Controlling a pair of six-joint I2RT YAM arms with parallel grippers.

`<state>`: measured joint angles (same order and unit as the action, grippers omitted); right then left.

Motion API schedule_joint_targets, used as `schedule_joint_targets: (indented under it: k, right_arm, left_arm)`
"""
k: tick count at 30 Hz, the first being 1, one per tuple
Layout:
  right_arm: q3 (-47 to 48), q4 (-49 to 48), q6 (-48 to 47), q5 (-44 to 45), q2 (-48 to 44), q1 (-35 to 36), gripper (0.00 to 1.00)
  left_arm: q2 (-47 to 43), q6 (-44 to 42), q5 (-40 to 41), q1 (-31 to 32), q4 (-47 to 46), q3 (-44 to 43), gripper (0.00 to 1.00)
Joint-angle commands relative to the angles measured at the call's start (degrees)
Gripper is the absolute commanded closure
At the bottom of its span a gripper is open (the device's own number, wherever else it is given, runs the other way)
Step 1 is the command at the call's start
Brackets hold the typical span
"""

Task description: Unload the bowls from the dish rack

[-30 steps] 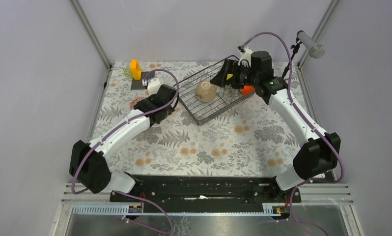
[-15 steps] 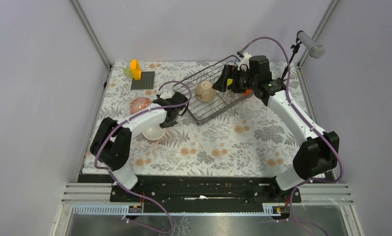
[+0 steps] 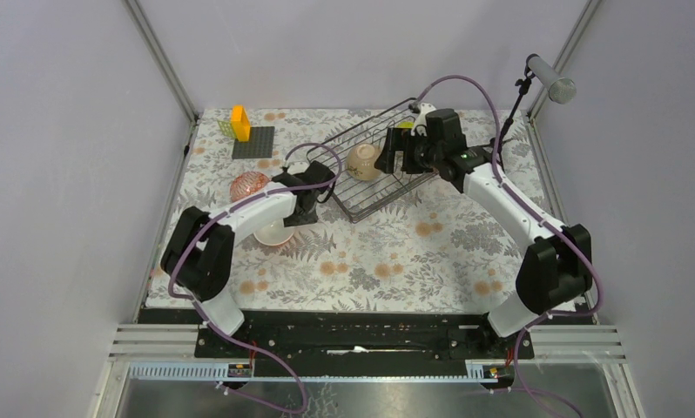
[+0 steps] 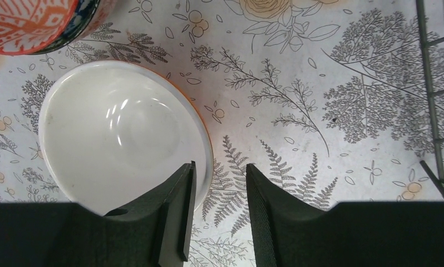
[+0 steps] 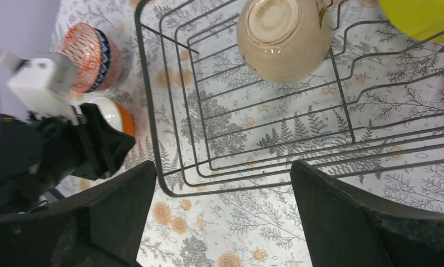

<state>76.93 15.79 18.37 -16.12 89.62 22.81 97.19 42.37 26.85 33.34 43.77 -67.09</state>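
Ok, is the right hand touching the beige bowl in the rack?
Apart. The right wrist view shows bare rack wires between the open right hand and the beige bowl.

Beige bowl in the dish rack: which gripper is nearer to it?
Right. The right gripper hangs just beside the beige bowl, over the dish rack; the left gripper is outside the rack, straddling the rim of an orange bowl.

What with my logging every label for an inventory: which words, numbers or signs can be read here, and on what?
None: no readable text in any view. The patterned bowl carries only ornament, the tablecloth only flowers and ferns, and the beige bowl shows no legible mark on its upturned base.
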Motion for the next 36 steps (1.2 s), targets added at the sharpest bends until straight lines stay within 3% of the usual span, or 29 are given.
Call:
schedule_joint_targets:
  k: [1,6,9,12,18,29,33,36]
  right_arm:
    - [2.6,-1.7,-2.9,5.8,3.4,3.4,0.04]
    - [6.9,-1.7,-4.7,11.9,8.3,6.1,0.09]
    - [10.0,-1.7,-5.0,12.5,11.8,6.1,0.08]
    - [13.3,-1.6,-4.9,12.9,15.3,6.1,0.08]
    - [19.5,-1.4,-4.6,18.7,21.5,6.2,0.14]
    - [29.9,-1.4,-6.8,24.2,32.2,6.2,0.18]
    - [33.2,-1.4,-6.9,25.0,35.3,6.2,0.29]
    - [35.2,-1.5,-6.9,25.7,37.0,6.2,0.45]
  left_arm:
    - [-5.6,-0.4,-1.0,0.1,-1.8,-1.9,0.56]
    - [-12.2,-1.6,-3.0,0.1,-5.5,-0.8,0.53]
    - [-16.7,-1.4,-4.3,0.1,-10.5,2.0,0.36]
    - [-20.5,-1.4,-8.7,-0.9,-17.1,5.3,0.29]
    - [-24.0,0.2,-21.1,-6.1,-30.8,12.0,0.26]
    - [-31.1,0.0,-19.6,-7.0,-44.9,20.8,0.17]
    - [-33.5,-0.8,-19.3,-7.0,-49.8,24.2,0.17]
    - [-34.7,-0.9,-18.8,-7.0,-51.6,25.7,0.17]
